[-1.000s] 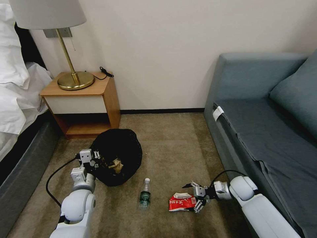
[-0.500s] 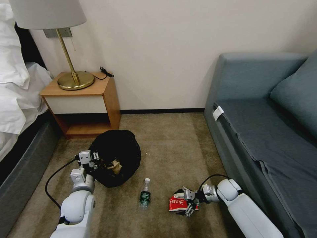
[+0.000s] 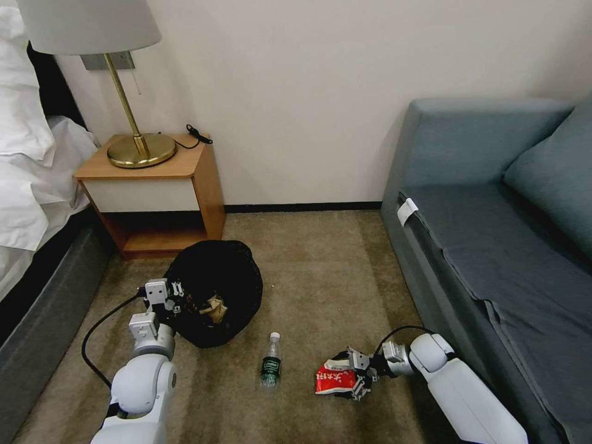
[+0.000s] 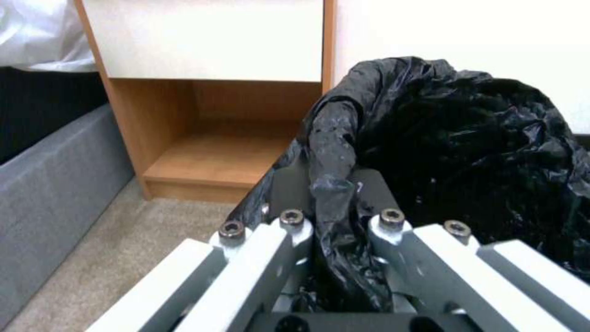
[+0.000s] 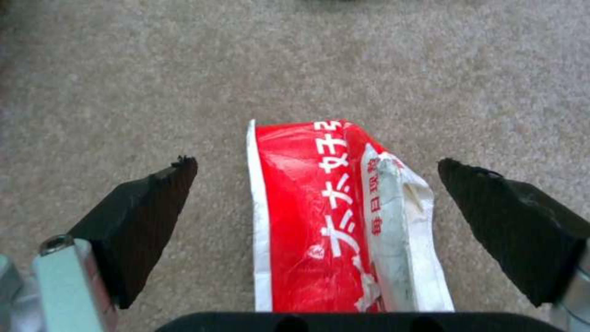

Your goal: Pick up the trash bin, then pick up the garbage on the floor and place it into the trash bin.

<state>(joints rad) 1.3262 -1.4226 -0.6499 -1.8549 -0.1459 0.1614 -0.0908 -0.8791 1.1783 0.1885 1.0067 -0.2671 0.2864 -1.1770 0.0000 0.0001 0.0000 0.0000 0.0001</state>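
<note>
The trash bin (image 3: 213,283), lined with a glossy black bag, is tilted beside the nightstand. My left gripper (image 3: 174,297) is shut on its near rim; in the left wrist view the bag's edge (image 4: 332,152) is pinched inside the left gripper (image 4: 335,230). A tan piece of garbage (image 3: 216,308) lies inside the bin. On the carpet lie a clear green-labelled bottle (image 3: 270,361) and a red-and-white packet (image 3: 330,377). My right gripper (image 3: 350,376) is low at the packet and open. Its black fingers (image 5: 154,203) stand on either side of the packet (image 5: 320,216).
A wooden nightstand (image 3: 154,197) with a brass lamp (image 3: 132,148) stands behind the bin. The bed (image 3: 31,203) runs along the left. A grey-blue sofa (image 3: 493,246) lines the right, close to my right arm. Open carpet (image 3: 320,271) lies between them.
My right gripper has moved left and down onto the red-and-white packet, now straddling it. The left gripper and the bin have shifted slightly left.
</note>
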